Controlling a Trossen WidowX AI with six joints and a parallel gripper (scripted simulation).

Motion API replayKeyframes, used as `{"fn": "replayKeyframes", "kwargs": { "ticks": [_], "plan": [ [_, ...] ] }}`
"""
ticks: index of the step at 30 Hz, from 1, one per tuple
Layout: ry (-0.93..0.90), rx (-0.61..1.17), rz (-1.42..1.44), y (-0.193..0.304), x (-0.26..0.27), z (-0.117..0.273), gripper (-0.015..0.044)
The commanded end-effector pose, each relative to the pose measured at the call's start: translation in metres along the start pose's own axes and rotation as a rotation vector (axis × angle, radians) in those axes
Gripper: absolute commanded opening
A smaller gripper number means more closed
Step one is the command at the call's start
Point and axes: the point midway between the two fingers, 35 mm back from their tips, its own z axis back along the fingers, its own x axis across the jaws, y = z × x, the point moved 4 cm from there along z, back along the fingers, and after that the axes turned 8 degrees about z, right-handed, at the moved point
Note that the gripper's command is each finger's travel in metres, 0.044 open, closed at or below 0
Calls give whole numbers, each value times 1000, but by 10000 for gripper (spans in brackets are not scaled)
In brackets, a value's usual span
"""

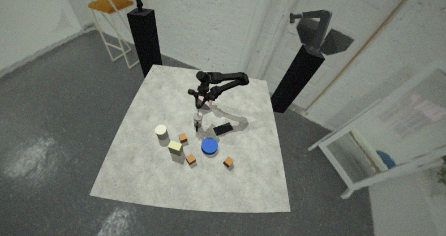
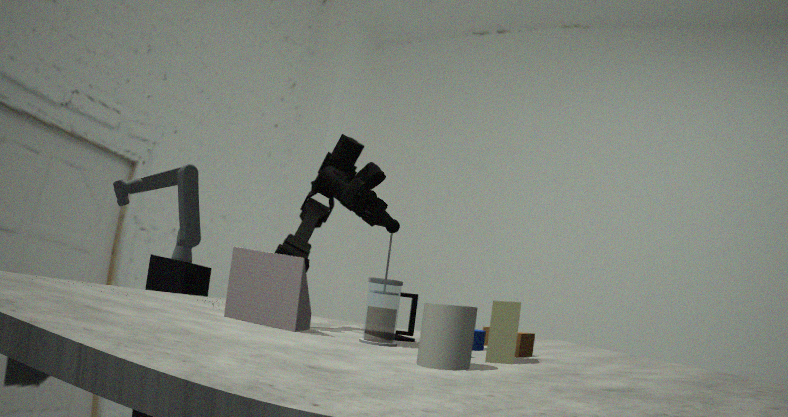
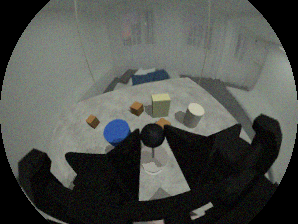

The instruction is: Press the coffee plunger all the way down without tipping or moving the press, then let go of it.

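Looking from the wrist view, the nearest thing is the gripper (image 3: 153,137) itself: its two dark fingers fill the lower half of the frame, and between them sits the black plunger knob (image 3: 152,137). The jaws are clenched on this knob, so the robot is grasping the plunger at its top.

Below the knob, the thin rod (image 2: 388,254) goes straight down to the lid of the coffee press (image 2: 383,310), which stands upright near the middle of the exterior frame, its black handle (image 2: 408,313) pointing to the right. The rod is at nearly full height, so I judge that the pressing has not really started.

To the right of the press in that frame stand a grey cylinder (image 2: 446,335), a pale yellow block (image 2: 502,332), a blue disc (image 2: 478,339) and a small brown cube (image 2: 524,344). To the left is a pink wedge-shaped block (image 2: 268,288), beside the arm base.

The main risk is a push that is not straight. The gripper meets the knob at an angle, so if the arm moves down on a curve, the rod can take a side force and the tall, narrow press may tilt or slide on the table (image 2: 165,342). Also the round knob could slip out of the jaws. A release while the arm pushes sideways may shake the press.
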Motion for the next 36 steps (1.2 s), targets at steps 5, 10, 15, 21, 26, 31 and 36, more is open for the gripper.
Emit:
{"fn": "replayKeyframes", "kwargs": {
  "ticks": [5, 10, 15, 21, 26, 31, 36],
  "plan": [
    [3, 2, -4, 4, 0, -3, 118],
    [3, 3, -3, 11, 0, -9, 118],
    [4, 4, -3, 17, 0, -14, 118],
    [5, 5, -3, 25, 0, -20, 118],
    [5, 6, -2, 31, 0, -25, 118],
    [5, 6, -2, 38, 1, -29, 118],
    [5, 6, -3, 45, 2, -34, 118]
  ]
}}
